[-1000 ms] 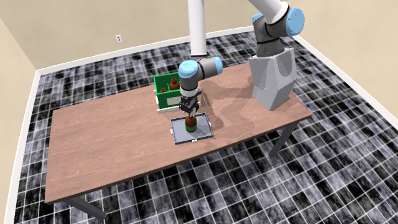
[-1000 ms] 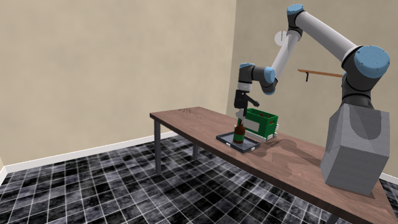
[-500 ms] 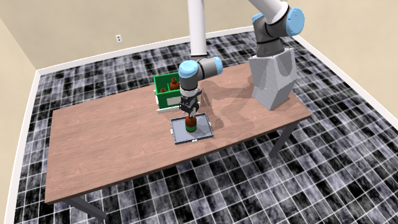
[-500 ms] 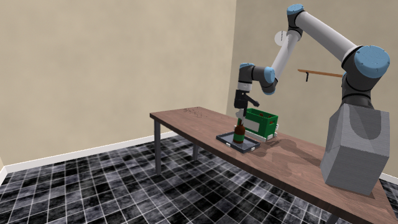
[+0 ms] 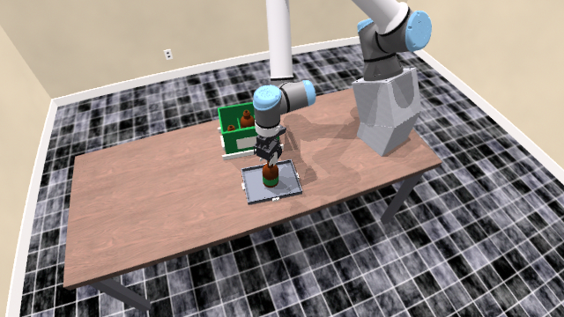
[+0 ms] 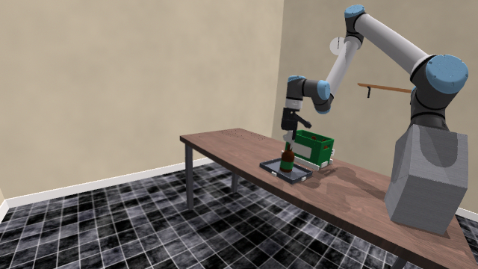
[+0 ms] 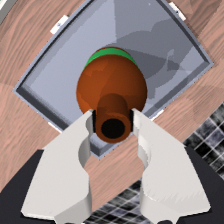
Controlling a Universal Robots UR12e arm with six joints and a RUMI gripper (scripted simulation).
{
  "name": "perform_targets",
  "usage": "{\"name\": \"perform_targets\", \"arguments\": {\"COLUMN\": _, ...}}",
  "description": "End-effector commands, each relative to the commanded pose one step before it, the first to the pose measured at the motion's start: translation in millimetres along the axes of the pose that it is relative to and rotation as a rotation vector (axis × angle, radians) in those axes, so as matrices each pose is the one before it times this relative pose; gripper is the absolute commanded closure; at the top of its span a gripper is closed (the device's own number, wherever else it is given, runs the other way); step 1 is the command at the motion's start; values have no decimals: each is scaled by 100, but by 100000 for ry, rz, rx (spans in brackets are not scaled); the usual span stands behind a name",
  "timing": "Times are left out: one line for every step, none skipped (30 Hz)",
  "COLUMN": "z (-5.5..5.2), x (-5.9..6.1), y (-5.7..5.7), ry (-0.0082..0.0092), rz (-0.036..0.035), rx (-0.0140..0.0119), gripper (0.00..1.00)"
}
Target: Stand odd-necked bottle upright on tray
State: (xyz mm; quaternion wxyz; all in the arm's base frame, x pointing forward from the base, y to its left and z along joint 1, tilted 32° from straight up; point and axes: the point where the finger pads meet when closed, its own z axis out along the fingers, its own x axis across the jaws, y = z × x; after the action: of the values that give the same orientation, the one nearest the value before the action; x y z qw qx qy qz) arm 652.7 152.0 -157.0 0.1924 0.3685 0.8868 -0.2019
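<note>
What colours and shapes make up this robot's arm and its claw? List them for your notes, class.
The arm has long white tubular links, dark grey joint housings and round light-blue end caps. It rises from a faceted grey pedestal. The wrist carries a black claw body ending in a claw with two broad white fingers that taper towards the tips. No cables or markings show.

crate [image 5: 229, 140] bottles mostly hidden, arm cropped

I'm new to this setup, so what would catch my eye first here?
The brown bottle with a green band stands upright on the grey tray at the table's near edge, the tool closed on its neck. Just behind sits the green crate, other bottles inside.
</note>
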Motion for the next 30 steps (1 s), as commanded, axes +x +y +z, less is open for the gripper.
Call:
{"name": "perform_targets", "arguments": {"z": -62, "x": -25, "y": 47, "ry": -55, "rz": 25, "rx": -112, "gripper": 100}}
{"name": "perform_targets", "arguments": {"z": 0, "x": 0, "y": 0, "ry": 0, "rz": 0, "rx": 0, "gripper": 0}}
{"name": "perform_targets", "arguments": {"z": 0, "x": 0, "y": 0, "ry": 0, "rz": 0, "rx": 0, "gripper": 0}}
{"name": "perform_targets", "arguments": {"z": 0, "x": 0, "y": 0, "ry": 0, "rz": 0, "rx": 0, "gripper": 0}}
{"name": "perform_targets", "arguments": {"z": 0, "x": 0, "y": 0, "ry": 0, "rz": 0, "rx": 0, "gripper": 0}}
{"name": "perform_targets", "arguments": {"z": 0, "x": 0, "y": 0, "ry": 0, "rz": 0, "rx": 0, "gripper": 0}}
{"name": "perform_targets", "arguments": {"z": 0, "x": 0, "y": 0, "ry": 0, "rz": 0, "rx": 0, "gripper": 0}}
{"name": "perform_targets", "arguments": {"z": 0, "x": 0, "y": 0, "ry": 0, "rz": 0, "rx": 0, "gripper": 0}}
{"name": "perform_targets", "arguments": {"z": 0, "x": 0, "y": 0, "ry": 0, "rz": 0, "rx": 0, "gripper": 0}}
{"name": "perform_targets", "arguments": {"z": 0, "x": 0, "y": 0, "ry": 0, "rz": 0, "rx": 0, "gripper": 0}}
{"name": "perform_targets", "arguments": {"z": 0, "x": 0, "y": 0, "ry": 0, "rz": 0, "rx": 0, "gripper": 0}}
{"name": "perform_targets", "arguments": {"z": 0, "x": 0, "y": 0, "ry": 0, "rz": 0, "rx": 0, "gripper": 0}}
{"name": "perform_targets", "arguments": {"z": 0, "x": 0, "y": 0, "ry": 0, "rz": 0, "rx": 0, "gripper": 0}}
{"name": "perform_targets", "arguments": {"z": 0, "x": 0, "y": 0, "ry": 0, "rz": 0, "rx": 0, "gripper": 0}}
{"name": "perform_targets", "arguments": {"z": 0, "x": 0, "y": 0, "ry": 0, "rz": 0, "rx": 0, "gripper": 0}}
{"name": "perform_targets", "arguments": {"z": 0, "x": 0, "y": 0, "ry": 0, "rz": 0, "rx": 0, "gripper": 0}}
{"name": "perform_targets", "arguments": {"z": 0, "x": 0, "y": 0, "ry": 0, "rz": 0, "rx": 0, "gripper": 0}}
{"name": "perform_targets", "arguments": {"z": 0, "x": 0, "y": 0, "ry": 0, "rz": 0, "rx": 0, "gripper": 0}}
{"name": "perform_targets", "arguments": {"z": 0, "x": 0, "y": 0, "ry": 0, "rz": 0, "rx": 0, "gripper": 0}}
{"name": "perform_targets", "arguments": {"z": 0, "x": 0, "y": 0, "ry": 0, "rz": 0, "rx": 0, "gripper": 0}}
{"name": "perform_targets", "arguments": {"z": 0, "x": 0, "y": 0, "ry": 0, "rz": 0, "rx": 0, "gripper": 0}}
{"name": "perform_targets", "arguments": {"z": 0, "x": 0, "y": 0, "ry": 0, "rz": 0, "rx": 0, "gripper": 0}}
{"name": "perform_targets", "arguments": {"z": 0, "x": 0, "y": 0, "ry": 0, "rz": 0, "rx": 0, "gripper": 0}}
{"name": "perform_targets", "arguments": {"z": 0, "x": 0, "y": 0, "ry": 0, "rz": 0, "rx": 0, "gripper": 0}}
{"name": "perform_targets", "arguments": {"z": 0, "x": 0, "y": 0, "ry": 0, "rz": 0, "rx": 0, "gripper": 0}}
{"name": "perform_targets", "arguments": {"z": 0, "x": 0, "y": 0, "ry": 0, "rz": 0, "rx": 0, "gripper": 0}}
{"name": "perform_targets", "arguments": {"z": 0, "x": 0, "y": 0, "ry": 0, "rz": 0, "rx": 0, "gripper": 0}}
{"name": "perform_targets", "arguments": {"z": 0, "x": 0, "y": 0, "ry": 0, "rz": 0, "rx": 0, "gripper": 0}}
{"name": "perform_targets", "arguments": {"z": 0, "x": 0, "y": 0, "ry": 0, "rz": 0, "rx": 0, "gripper": 0}}
{"name": "perform_targets", "arguments": {"z": 0, "x": 0, "y": 0, "ry": 0, "rz": 0, "rx": 0, "gripper": 0}}
